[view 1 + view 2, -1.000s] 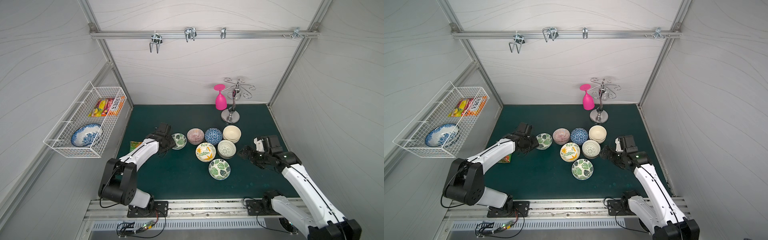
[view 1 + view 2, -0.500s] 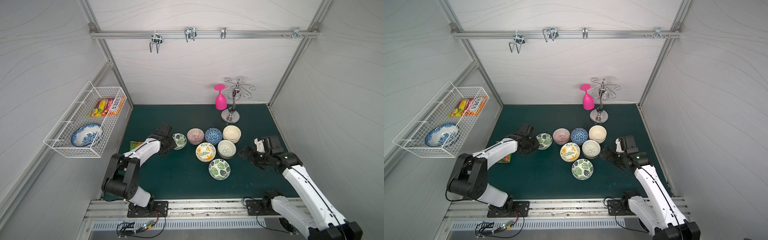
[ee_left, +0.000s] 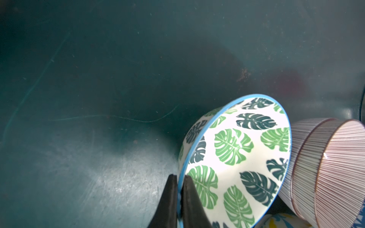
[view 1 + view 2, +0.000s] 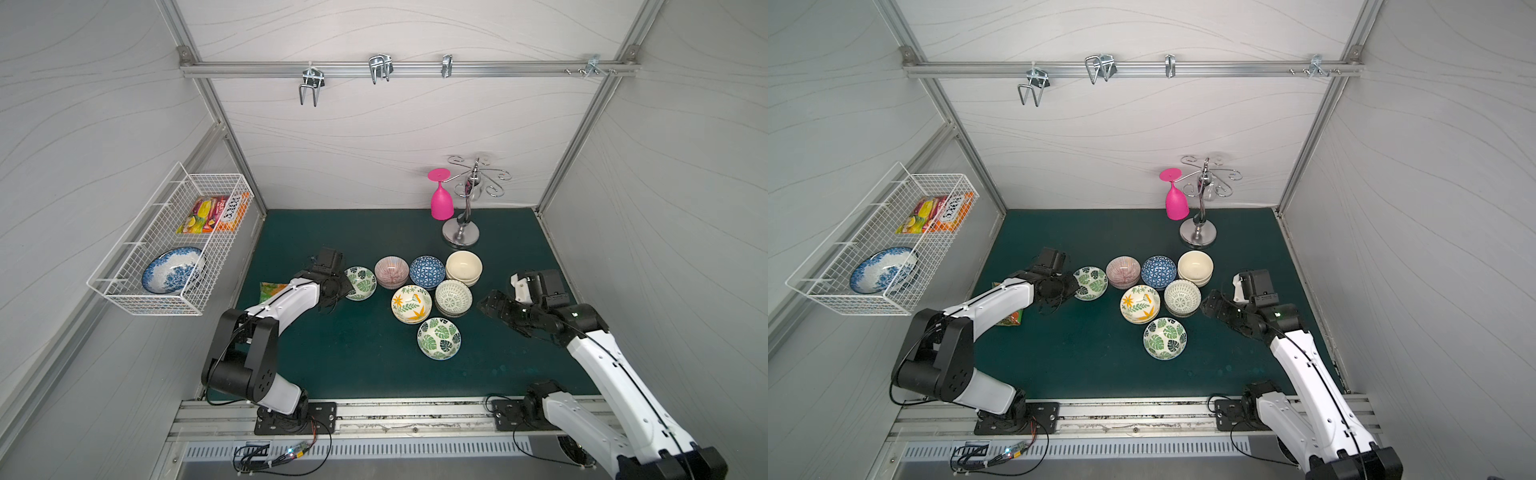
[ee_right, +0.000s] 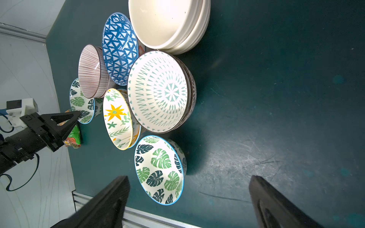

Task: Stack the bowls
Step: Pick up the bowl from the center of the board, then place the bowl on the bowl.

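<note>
We are seeing the left gripper (image 3: 178, 178) clamping the blue rim of a green-leaf bowl (image 3: 237, 158); that bowl is lying to the left of the yellow floral bowl (image 4: 411, 304), just beside the pink-striped bowl (image 3: 325, 167). The right gripper (image 5: 188, 177) is hanging wide open and empty, to the right of the yellow floral bowl. The packet (image 4: 212, 214) in the wire basket (image 4: 149, 303) is carrying print too small for us to read.

Smooth glossy glaze gleaming on the leaf bowl (image 3: 237, 158), green mat (image 3: 79, 88) lying matt and showing pale scuffs and scratches, far stand (image 4: 461, 239) shining as polished metal, left basket (image 4: 145, 300) showing white coated wire, pink glass (image 4: 441, 203) looking smooth
</note>
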Tool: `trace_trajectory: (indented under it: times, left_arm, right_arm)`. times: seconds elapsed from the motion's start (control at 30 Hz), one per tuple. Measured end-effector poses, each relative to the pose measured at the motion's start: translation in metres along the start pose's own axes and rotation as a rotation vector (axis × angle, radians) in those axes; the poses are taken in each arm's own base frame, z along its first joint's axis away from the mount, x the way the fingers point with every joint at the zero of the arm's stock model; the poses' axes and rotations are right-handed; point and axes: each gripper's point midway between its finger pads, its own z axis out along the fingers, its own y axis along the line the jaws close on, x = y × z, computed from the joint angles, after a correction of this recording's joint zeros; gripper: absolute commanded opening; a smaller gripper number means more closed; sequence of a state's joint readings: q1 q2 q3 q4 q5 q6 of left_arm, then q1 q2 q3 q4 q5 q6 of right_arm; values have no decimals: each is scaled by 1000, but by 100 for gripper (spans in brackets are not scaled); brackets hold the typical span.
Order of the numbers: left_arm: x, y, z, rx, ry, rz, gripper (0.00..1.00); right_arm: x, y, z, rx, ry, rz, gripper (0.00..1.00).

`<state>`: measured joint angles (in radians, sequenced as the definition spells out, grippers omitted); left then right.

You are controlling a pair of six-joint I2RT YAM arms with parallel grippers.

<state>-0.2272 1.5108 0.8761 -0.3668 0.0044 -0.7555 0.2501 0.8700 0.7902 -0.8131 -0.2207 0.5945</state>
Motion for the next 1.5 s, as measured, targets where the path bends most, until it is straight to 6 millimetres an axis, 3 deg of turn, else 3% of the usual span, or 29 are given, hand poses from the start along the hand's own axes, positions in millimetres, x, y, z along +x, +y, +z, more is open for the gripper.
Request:
trace_trajectory:
  times: [0.13,0.43,0.7,0.83,1.17,1.33,1.5]
  left_arm:
    - [-1,4,-9,-7,-11,-5,0]
    - [14,41,-46,-103,-18,-11,0]
    - [30,39,-89,-13,-6,27,0]
    - [58,26,-104,68,60,90,0]
    - [172,-33,-138,272,269,407,0]
    - [222,-72,-131,262,364,555,0]
    - [238,-106,-118,283,381,586,0]
  right_arm:
    - [-1,1,-1,-3,-4,-2,99]
    - [0,2,-1,-11,0,-1,99]
    - [1,5,-3,-29,0,-5,99]
    - [2,5,-3,-34,-2,-6,99]
    - [1,6,-1,-41,-4,-10,99]
    - [2,7,-3,-47,-8,-12,99]
    - [3,9,-5,-59,-13,-16,99]
